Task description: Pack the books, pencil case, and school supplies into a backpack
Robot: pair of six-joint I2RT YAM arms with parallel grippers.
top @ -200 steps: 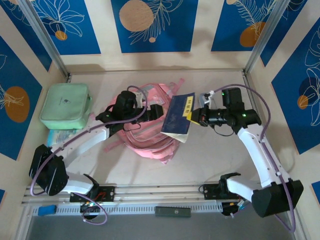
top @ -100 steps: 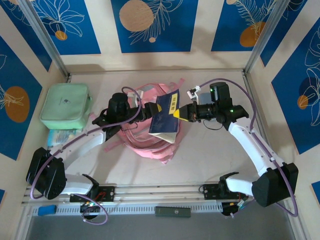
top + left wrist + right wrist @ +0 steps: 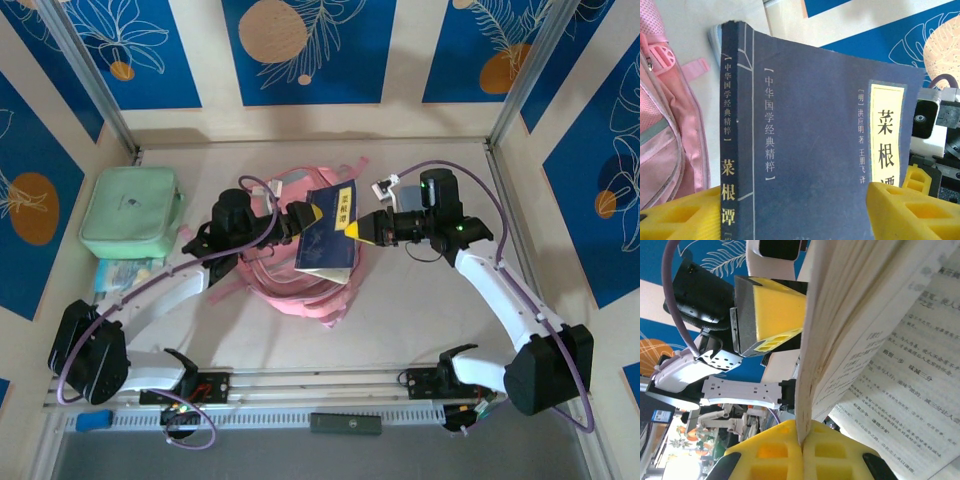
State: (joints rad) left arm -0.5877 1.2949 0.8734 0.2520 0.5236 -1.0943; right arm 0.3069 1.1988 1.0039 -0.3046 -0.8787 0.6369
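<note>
**A:** From above, the right end effector (image 3: 352, 228) pinches the book (image 3: 325, 235) by one edge over the backpack (image 3: 290, 290). On so thin a hold it could swing or slip.

**B:** Left wrist: the left end effector (image 3: 792, 192) is spread, with the cover between its fingers (image 3: 685, 210). Closing askew might knock the book loose.

**A:** Right wrist: the pads (image 3: 770, 460) are pressed on the page edges and loose leaves fan open beside them. Those could crease at the backpack's mouth.
</note>
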